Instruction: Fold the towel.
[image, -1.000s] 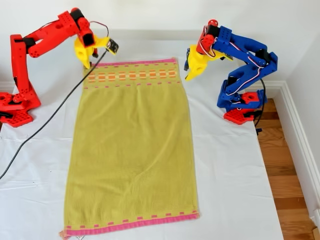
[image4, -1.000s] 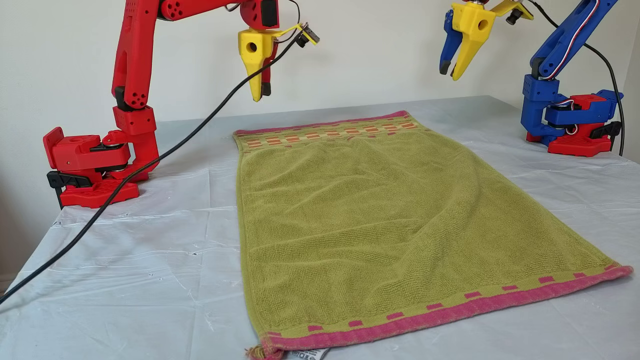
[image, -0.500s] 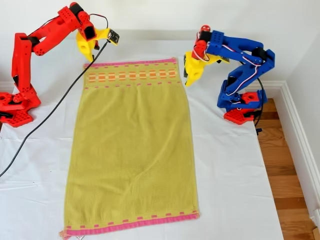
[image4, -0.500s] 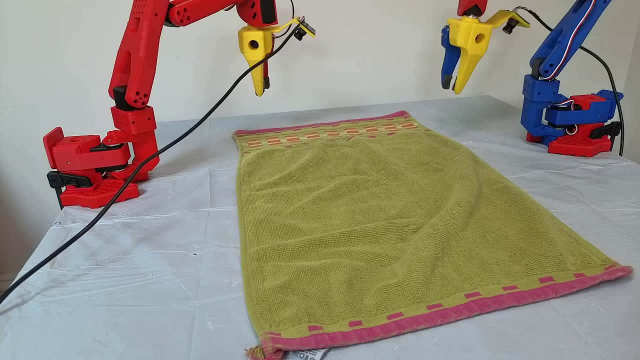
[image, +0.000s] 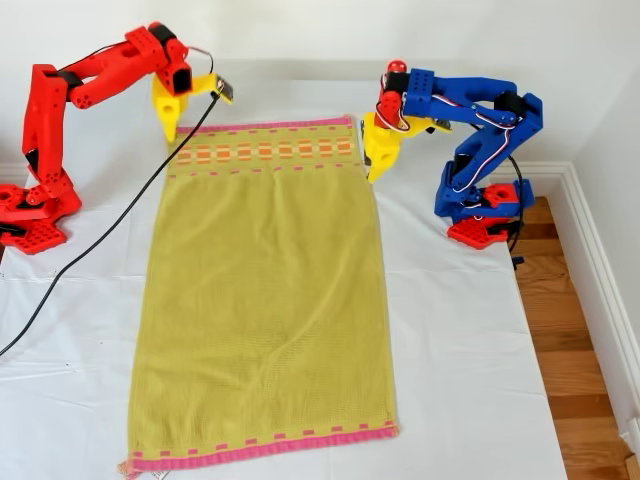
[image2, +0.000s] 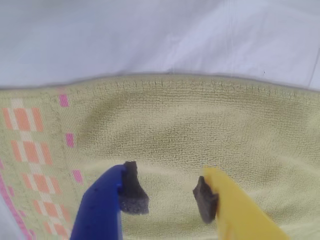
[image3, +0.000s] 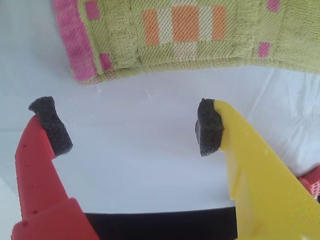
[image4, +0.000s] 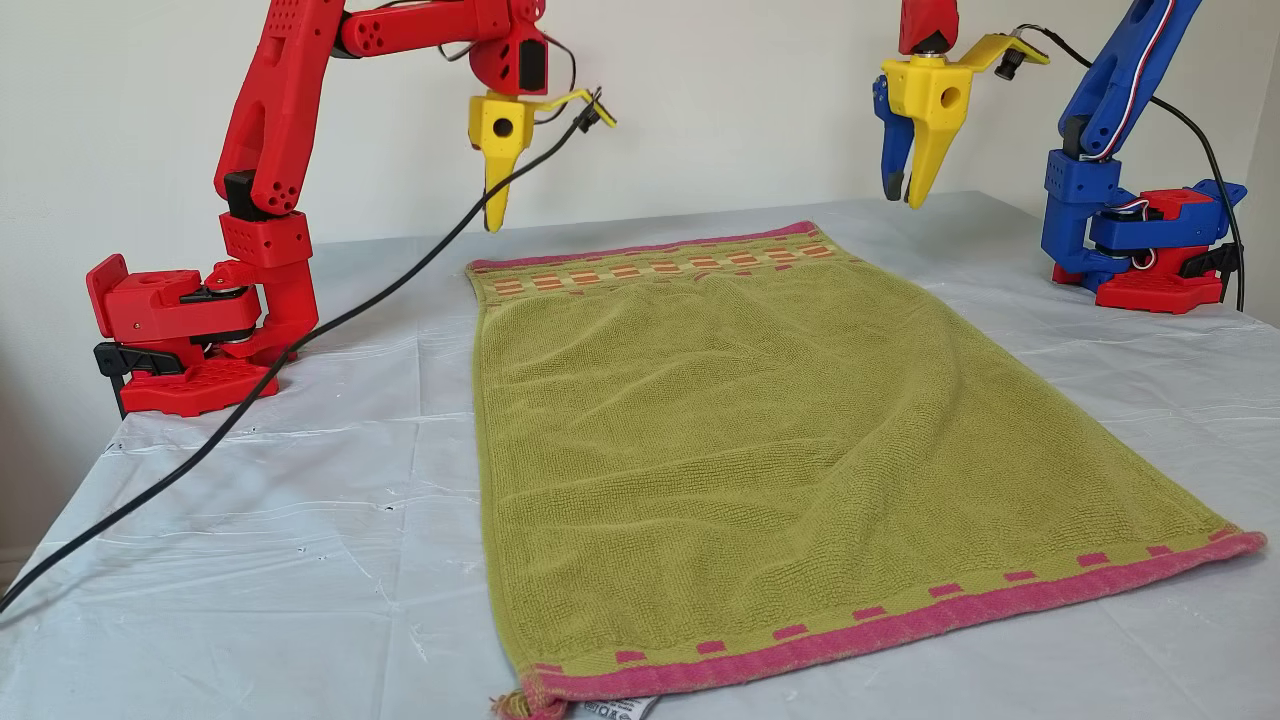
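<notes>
Our first claw (image2: 165, 197), the blue and yellow one on the blue arm (image: 480, 130), is released: its two foam pads (image2: 134, 192) stand apart with nothing between them. It hangs in the air above the towel (image: 265, 290), over the plain green pile just inside the long edge, beside the patterned band at the far end. In the exterior view it sits at that view's right, by the towel's far corner (image: 372, 165).

Our second claw (image3: 130, 130), red and yellow on the red arm (image: 70, 100), is also released, its pads (image3: 50, 125) wide apart and empty. It hangs over bare white cloth just off the towel's other far corner, where the pink hem and the orange blocks end. In the exterior view it sits at the left (image: 168, 125), tips pointing down. A black cable (image4: 300, 340) runs from it across the bench (image4: 250, 550).

The towel lies spread flat and full length on the bench's white cover between the two arm bases, one pink hem at the far end and the other at the near edge, with gentle ripples across its middle.
</notes>
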